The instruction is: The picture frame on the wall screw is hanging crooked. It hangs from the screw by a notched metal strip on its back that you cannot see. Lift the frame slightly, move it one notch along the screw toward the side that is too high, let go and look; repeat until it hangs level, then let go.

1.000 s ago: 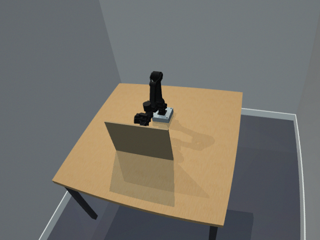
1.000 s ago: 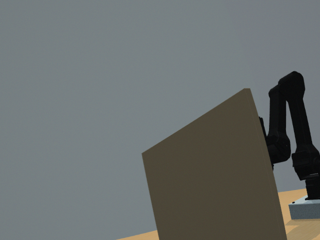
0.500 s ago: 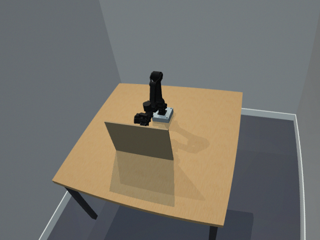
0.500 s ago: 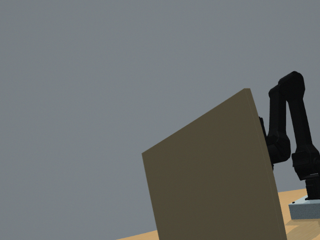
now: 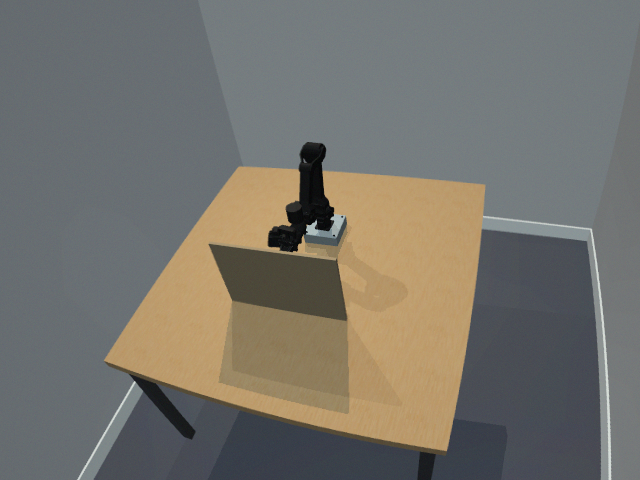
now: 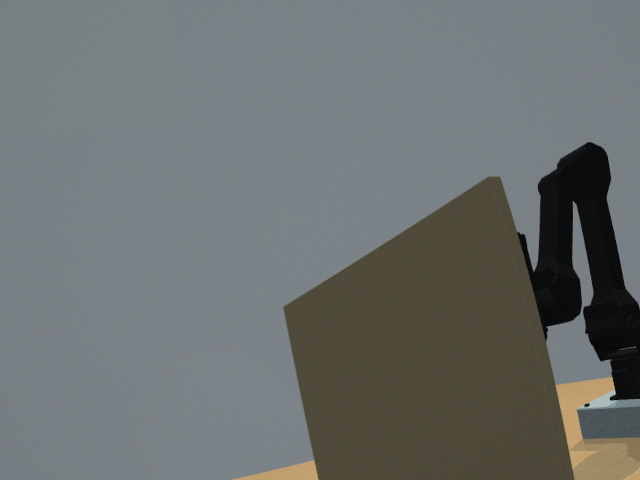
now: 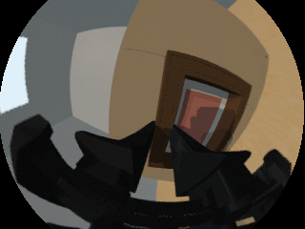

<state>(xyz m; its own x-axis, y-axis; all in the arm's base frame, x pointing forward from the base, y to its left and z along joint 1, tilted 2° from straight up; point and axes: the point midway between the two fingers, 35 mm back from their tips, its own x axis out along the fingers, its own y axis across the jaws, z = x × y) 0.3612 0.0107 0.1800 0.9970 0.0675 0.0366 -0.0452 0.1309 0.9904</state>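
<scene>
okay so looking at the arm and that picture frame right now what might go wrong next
The black gripper is shut on one side of the brown rectangular picture frame. Gripped off-centre, the frame may twist when lifted. The tan upright panel stands close behind it, so pushing forward could scrape or jam it.
</scene>
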